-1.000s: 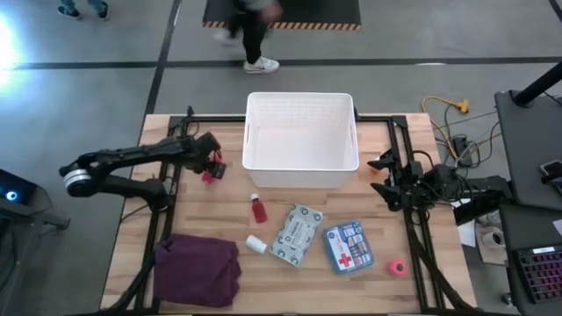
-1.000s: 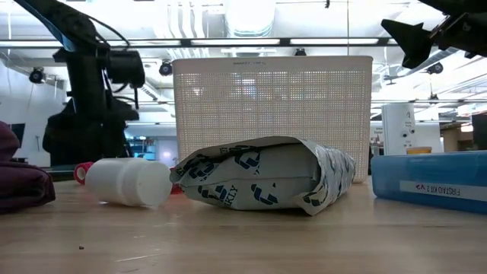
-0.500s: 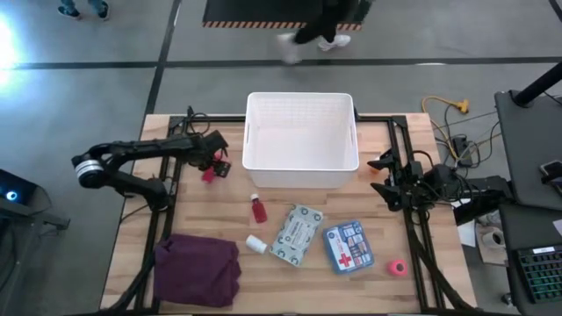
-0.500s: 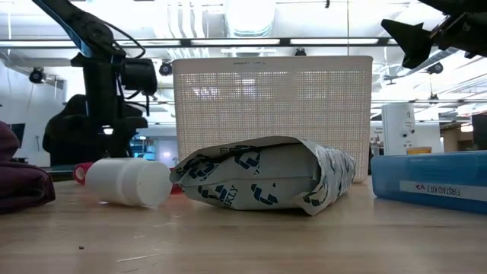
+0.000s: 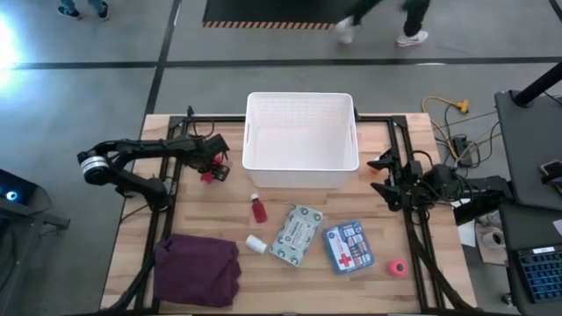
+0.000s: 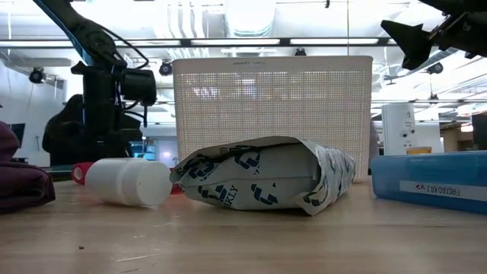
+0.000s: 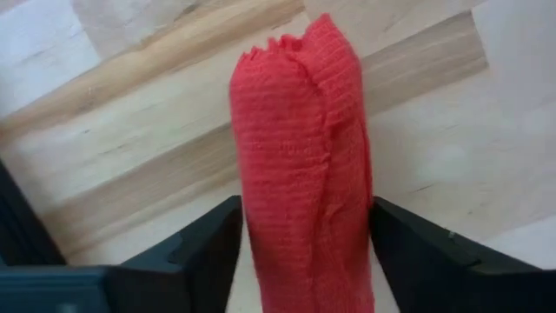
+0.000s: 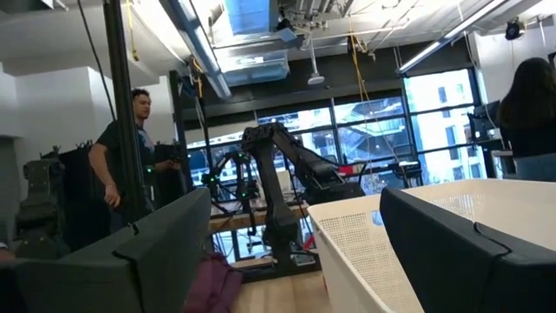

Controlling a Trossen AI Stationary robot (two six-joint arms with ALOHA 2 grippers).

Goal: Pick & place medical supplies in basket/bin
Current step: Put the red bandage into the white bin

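Note:
My left gripper (image 5: 211, 166) (image 7: 304, 228) stands over the table's left part, left of the white slotted bin (image 5: 300, 96) (image 6: 272, 114), and is closing on a pink-red woven tube (image 7: 300, 148) (image 5: 207, 175). My right gripper (image 5: 379, 175) (image 8: 295, 235) hangs open and apart from everything, to the right of the bin. Lying on the table nearer the front are the small red bottle (image 5: 257, 209), the white bottle (image 5: 255, 244) (image 6: 128, 183), the grey-green packet (image 5: 297, 233) (image 6: 262, 176), the blue first-aid box (image 5: 348, 247) and the pink roll (image 5: 397, 268). My left gripper has the pink-red tube between its two fingers (image 7: 208, 248), one on each long side (image 7: 248, 217). The fingers come from above, pointing down, and lie along the tube. Its free end (image 7: 300, 52) reaches past the fingertips toward the wood. In the low view its lower end (image 6: 79, 172) shows at tabletop height.
A folded maroon cloth (image 5: 198, 270) (image 6: 19, 183) lies at the near left corner. Black frame rails (image 5: 411, 237) run along the table's left and right sides. Bare wood lies between the bin and the supplies. People walk on the floor beyond the far edge.
My left arm has drawn its elbow in toward the table, and its gripper has sunk a little over the pink-red tube, staying beside the bin's left wall. The tube has kept its place. A person has walked to the right behind the table.

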